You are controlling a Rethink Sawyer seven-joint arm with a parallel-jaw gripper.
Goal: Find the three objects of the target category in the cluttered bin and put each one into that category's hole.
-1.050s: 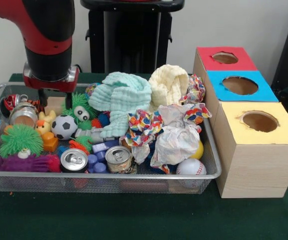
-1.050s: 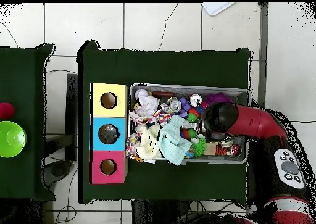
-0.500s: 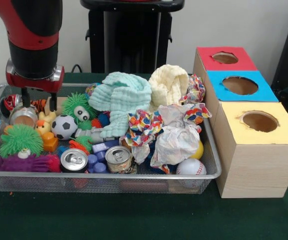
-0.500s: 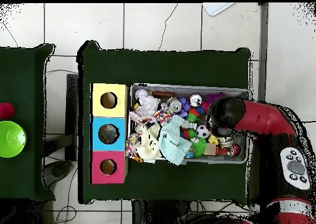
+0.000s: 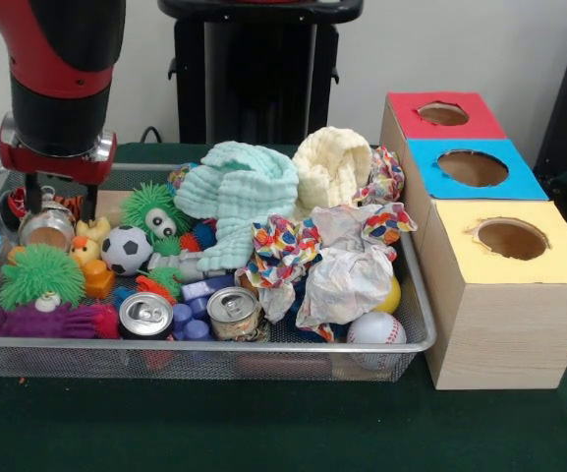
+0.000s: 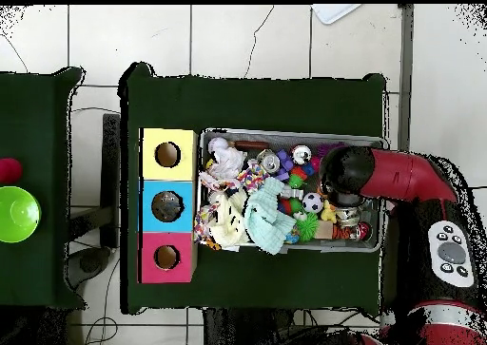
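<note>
My gripper [image 5: 62, 204] hangs open over the left end of the mesh bin [image 5: 214, 352], its two thin fingers [image 5: 33, 197] apart above a tilted tin can [image 5: 46, 227]; nothing is held. Two more cans, a silver one [image 5: 146, 316] and a brownish one [image 5: 234, 312], stand by the bin's front rim. At the right a wooden box has a red hole [image 5: 443, 114], a blue hole [image 5: 473, 167] and a yellow hole [image 5: 511, 239]. In the overhead view the red arm [image 6: 380, 178] covers the gripper and that end of the bin [image 6: 285, 134].
The bin also holds a soccer ball [image 5: 126, 250], green fuzzy toys [image 5: 39, 274], a baseball [image 5: 375, 328], crumpled paper [image 5: 347, 277], and mint [image 5: 239, 192] and cream [image 5: 332, 165] cloths. A green bowl [image 6: 16, 214] sits on a separate table.
The gripper has moved along the bin toward its left end in the front view and now stands over the tilted can. The objects in the bin have not moved.
</note>
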